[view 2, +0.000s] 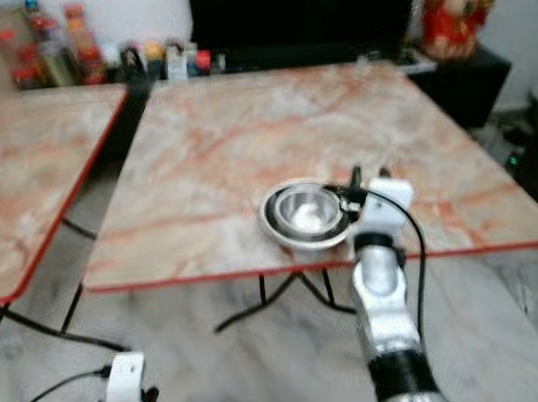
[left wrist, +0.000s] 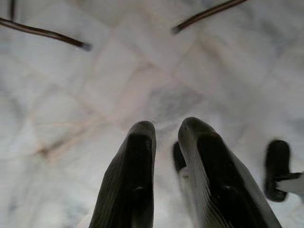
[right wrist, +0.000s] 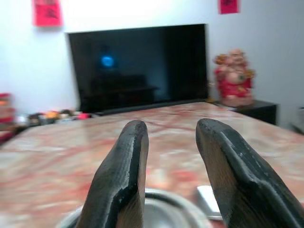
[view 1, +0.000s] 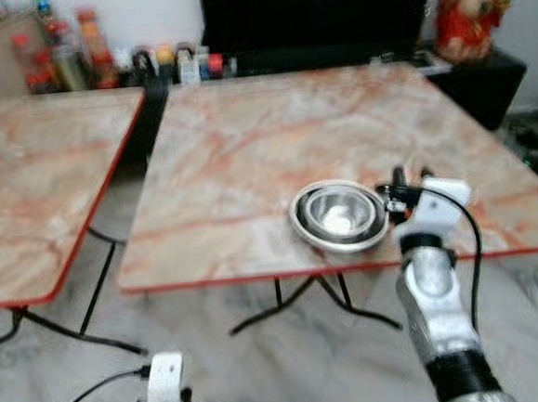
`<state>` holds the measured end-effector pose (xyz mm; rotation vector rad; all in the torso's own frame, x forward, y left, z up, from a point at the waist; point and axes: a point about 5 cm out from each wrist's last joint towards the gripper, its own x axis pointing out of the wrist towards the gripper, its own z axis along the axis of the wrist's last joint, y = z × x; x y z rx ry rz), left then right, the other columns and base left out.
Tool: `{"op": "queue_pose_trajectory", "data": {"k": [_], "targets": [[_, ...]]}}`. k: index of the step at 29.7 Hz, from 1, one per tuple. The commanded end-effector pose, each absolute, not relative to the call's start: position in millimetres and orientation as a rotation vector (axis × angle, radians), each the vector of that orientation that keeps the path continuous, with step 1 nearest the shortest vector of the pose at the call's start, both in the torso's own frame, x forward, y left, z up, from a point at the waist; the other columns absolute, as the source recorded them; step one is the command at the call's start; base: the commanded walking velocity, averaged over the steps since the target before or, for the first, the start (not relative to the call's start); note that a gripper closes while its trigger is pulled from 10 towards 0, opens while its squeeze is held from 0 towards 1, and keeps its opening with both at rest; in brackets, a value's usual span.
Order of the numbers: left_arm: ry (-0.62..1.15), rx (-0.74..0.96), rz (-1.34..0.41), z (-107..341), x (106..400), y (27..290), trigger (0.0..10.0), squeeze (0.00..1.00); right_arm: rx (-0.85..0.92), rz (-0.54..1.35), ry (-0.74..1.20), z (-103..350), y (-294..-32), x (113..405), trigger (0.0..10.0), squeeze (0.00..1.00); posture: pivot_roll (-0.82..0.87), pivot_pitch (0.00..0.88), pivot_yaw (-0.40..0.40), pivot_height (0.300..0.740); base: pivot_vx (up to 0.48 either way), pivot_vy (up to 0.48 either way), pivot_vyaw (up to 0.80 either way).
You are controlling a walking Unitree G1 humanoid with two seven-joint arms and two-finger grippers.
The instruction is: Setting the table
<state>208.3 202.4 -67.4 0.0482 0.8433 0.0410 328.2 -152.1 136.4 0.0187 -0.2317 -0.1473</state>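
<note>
A steel plate [view 1: 301, 225] with a steel bowl [view 1: 342, 212] nested in it rests on the marble-patterned table [view 1: 245, 138], close to the front edge. My right gripper [view 1: 411, 176] hovers just right of the plate, pointing toward the back of the room. In the right wrist view its fingers [right wrist: 123, 161] stand open with nothing between them, and the plate's rim [right wrist: 161, 197] lies just below. My left arm hangs low at the front left. The left gripper [left wrist: 166, 130] points at the floor, its fingers nearly together and holding nothing.
A second table [view 1: 35, 182] stands to the left across a narrow gap. Bottles and jars [view 1: 71, 49] line the back, beside a dark TV [view 1: 315, 16] and a red figurine [view 1: 473, 8]. Black folding legs [view 1: 286, 302] cross under the table over the pale marble floor.
</note>
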Motion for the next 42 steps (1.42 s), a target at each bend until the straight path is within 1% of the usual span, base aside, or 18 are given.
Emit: {"op": "queue_pose_trajectory", "data": {"k": [1,6,10,14,18,28,32,34,37,38,42], "targets": [[0.858,0.050,0.028,-69,207,200,10.0,0.00,0.012,-0.167,-0.250,142,-159,329,10.0,0.00,-0.03,0.000,0.022,0.736,0.000,0.315,0.00],[0.857,0.045,0.041,-69,207,202,10.0,0.00,0.010,-0.202,-0.243,139,-167,325,10.0,0.00,-0.02,0.000,0.031,0.736,0.000,0.315,0.00],[0.858,0.041,0.047,-69,206,202,10.0,0.00,0.001,-0.222,-0.237,136,-174,320,10.0,0.00,-0.03,0.000,0.031,0.736,0.000,0.157,0.00],[0.857,0.036,0.049,-69,207,201,10.0,0.00,-0.011,-0.227,-0.224,132,-178,317,10.0,0.00,-0.03,0.000,0.027,0.736,0.000,-0.156,0.00],[0.860,0.032,0.052,-70,205,201,10.0,0.00,-0.030,-0.230,-0.183,121,-184,311,10.0,0.00,-0.03,0.000,0.026,0.736,0.000,0.316,0.00],[0.865,0.029,0.054,-71,203,200,10.0,0.00,-0.050,-0.215,0.012,69,-195,292,10.0,0.00,-0.03,0.000,0.019,0.736,0.000,0.314,0.00],[0.867,0.029,0.057,-72,202,201,10.0,0.00,-0.039,-0.217,0.139,37,-201,278,10.0,0.00,-0.03,0.000,0.015,0.736,0.000,0.318,0.00],[0.867,0.029,0.058,-72,202,201,10.0,0.00,-0.044,-0.218,0.155,33,-202,276,10.0,0.00,-0.03,0.000,0.015,0.736,0.000,0.319,0.00],[0.866,0.028,0.058,-72,201,201,10.0,0.00,-0.060,-0.234,0.260,8,-208,261,10.0,0.00,-0.02,0.000,0.011,0.736,0.000,0.314,0.00],[0.866,0.028,0.058,-72,201,201,10.0,0.00,-0.060,-0.234,0.260,8,-208,261,10.0,0.00,-0.02,0.000,0.011,0.736,0.000,0.315,0.00],[0.871,0.031,0.054,-73,199,200,10.0,0.00,-0.064,-0.230,0.358,-12,-210,247,10.0,0.00,-0.02,0.000,0.012,0.736,0.000,0.313,0.00]]}}
